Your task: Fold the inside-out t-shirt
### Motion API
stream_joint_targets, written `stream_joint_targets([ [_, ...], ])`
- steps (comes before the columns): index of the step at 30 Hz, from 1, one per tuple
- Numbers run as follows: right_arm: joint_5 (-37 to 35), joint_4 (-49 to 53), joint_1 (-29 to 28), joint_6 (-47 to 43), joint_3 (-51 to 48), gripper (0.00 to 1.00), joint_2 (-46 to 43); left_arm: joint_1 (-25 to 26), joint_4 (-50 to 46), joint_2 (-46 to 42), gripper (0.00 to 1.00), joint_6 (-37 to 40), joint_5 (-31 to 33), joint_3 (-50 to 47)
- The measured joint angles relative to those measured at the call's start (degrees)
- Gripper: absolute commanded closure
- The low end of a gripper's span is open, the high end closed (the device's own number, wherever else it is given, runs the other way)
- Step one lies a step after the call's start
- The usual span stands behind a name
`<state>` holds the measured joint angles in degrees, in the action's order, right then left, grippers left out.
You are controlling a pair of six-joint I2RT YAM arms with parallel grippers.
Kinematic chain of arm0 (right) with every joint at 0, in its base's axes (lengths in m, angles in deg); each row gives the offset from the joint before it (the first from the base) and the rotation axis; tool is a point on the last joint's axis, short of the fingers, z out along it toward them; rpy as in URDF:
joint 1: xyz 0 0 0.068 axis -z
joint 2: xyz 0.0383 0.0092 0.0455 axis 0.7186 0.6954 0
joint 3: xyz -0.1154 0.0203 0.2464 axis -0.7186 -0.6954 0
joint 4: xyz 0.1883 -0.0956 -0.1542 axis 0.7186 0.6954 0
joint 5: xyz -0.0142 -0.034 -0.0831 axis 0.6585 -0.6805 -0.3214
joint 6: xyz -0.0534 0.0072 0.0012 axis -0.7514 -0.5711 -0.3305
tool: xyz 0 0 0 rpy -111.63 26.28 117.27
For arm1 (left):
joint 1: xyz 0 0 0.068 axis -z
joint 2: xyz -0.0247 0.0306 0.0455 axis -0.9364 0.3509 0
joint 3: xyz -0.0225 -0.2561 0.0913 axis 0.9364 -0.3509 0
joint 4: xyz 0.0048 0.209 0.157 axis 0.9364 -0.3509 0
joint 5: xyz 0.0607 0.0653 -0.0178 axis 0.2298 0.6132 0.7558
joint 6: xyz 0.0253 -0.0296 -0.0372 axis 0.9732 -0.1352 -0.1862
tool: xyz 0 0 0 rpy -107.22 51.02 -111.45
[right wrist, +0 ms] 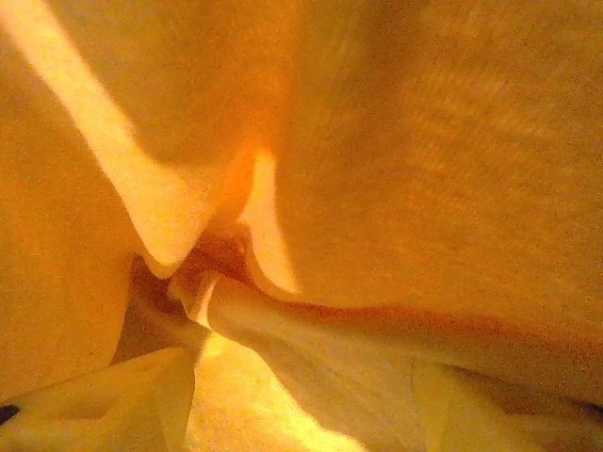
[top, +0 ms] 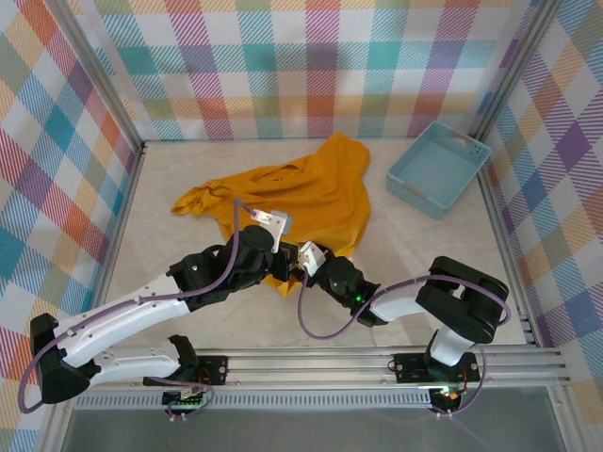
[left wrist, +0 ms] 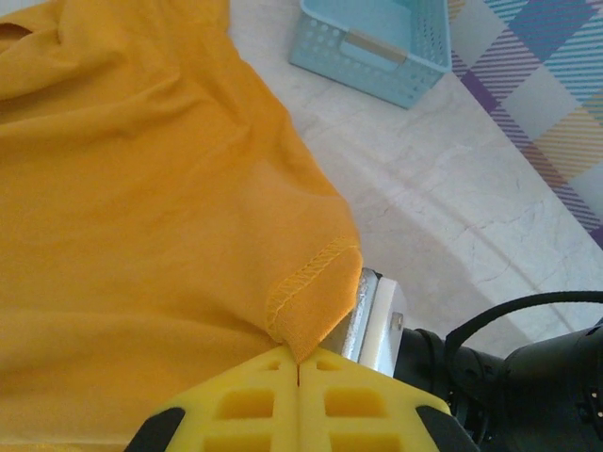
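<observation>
The inside-out t-shirt (top: 301, 193) lies crumpled in the middle of the table, mustard-orange, plain face up. My left gripper (top: 285, 241) is at the shirt's near edge, and in the left wrist view its yellow fingers (left wrist: 236, 405) are shut on a stitched hem corner of the shirt (left wrist: 306, 297). My right gripper (top: 301, 260) sits right beside it, pushed in under the cloth. In the right wrist view orange fabric of the shirt (right wrist: 424, 141) drapes over the lens. One yellow fingertip (right wrist: 94, 405) shows at the lower left, and how far its jaws stand apart is hidden.
A light blue basket (top: 438, 168) stands at the back right, also visible in the left wrist view as the basket (left wrist: 372, 42). Checked walls with metal posts (top: 141, 141) enclose the table. Bare tabletop (top: 424, 245) lies to the right of the shirt.
</observation>
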<state>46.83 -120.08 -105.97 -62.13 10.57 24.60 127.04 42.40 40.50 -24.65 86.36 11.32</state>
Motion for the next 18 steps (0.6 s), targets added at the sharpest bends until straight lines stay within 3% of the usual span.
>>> stream_joint_targets([
  [4, -1.05, -1.77, 0.0, -0.22, 0.0, 0.34, 0.0, 0.0, 0.31, 0.0, 1.0, -0.02, -0.09, 0.5],
  [9, -4.37, -0.98, 0.37, 1.4, 1.53, 0.42, 0.09, -0.46, 0.44, 0.02, 1.0, -0.04, -0.28, 1.27],
  [13, -6.08, 2.89, 3.28, 9.57, 2.64, 0.48, 0.07, -0.72, -1.2, 0.07, 1.0, -0.04, -0.44, 2.95],
  [18, -6.64, 14.88, 5.27, 22.67, 2.67, 0.5, -1.64, -3.02, -3.69, 0.68, 1.0, 0.02, -0.5, 9.33],
])
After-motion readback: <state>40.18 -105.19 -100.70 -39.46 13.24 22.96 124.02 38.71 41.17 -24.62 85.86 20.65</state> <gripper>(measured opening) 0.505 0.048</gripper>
